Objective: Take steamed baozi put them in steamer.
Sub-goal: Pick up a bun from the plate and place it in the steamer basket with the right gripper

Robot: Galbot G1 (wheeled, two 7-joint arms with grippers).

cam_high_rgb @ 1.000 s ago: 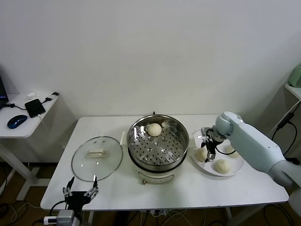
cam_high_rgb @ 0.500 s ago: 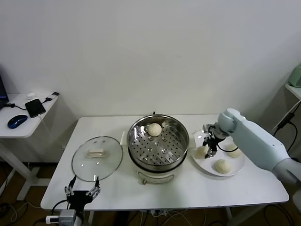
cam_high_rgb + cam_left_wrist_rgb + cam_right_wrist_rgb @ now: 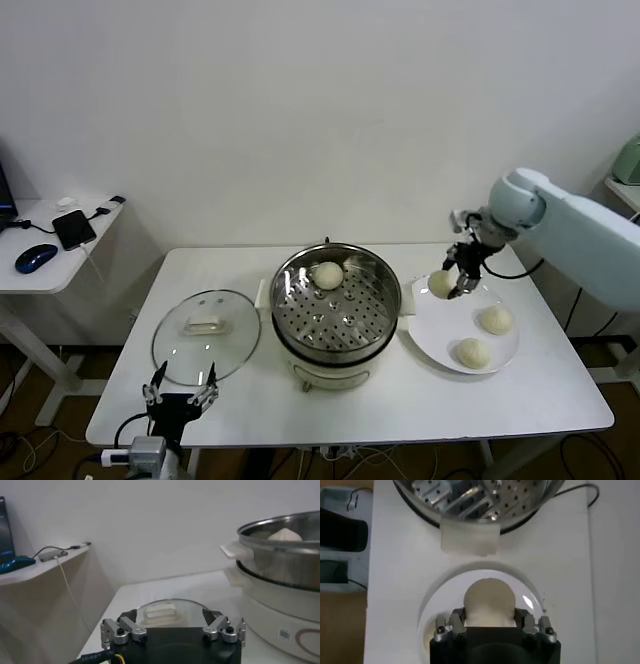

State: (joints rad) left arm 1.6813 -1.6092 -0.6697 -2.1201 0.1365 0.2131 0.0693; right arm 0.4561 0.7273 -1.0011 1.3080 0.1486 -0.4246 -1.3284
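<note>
The steamer (image 3: 285, 555) is cut off by the left wrist view's edge. In the right wrist view, the gripper body hides the lower part of the held bun (image 3: 489, 601).

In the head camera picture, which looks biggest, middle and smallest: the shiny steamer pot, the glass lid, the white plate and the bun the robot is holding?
1. Shiny round stainless-steel steamer.
2. Round glass lid and flat white plate: they look about alike, too close to rank.
3. Small cream-white bun, held above the plate in the right gripper.
</note>
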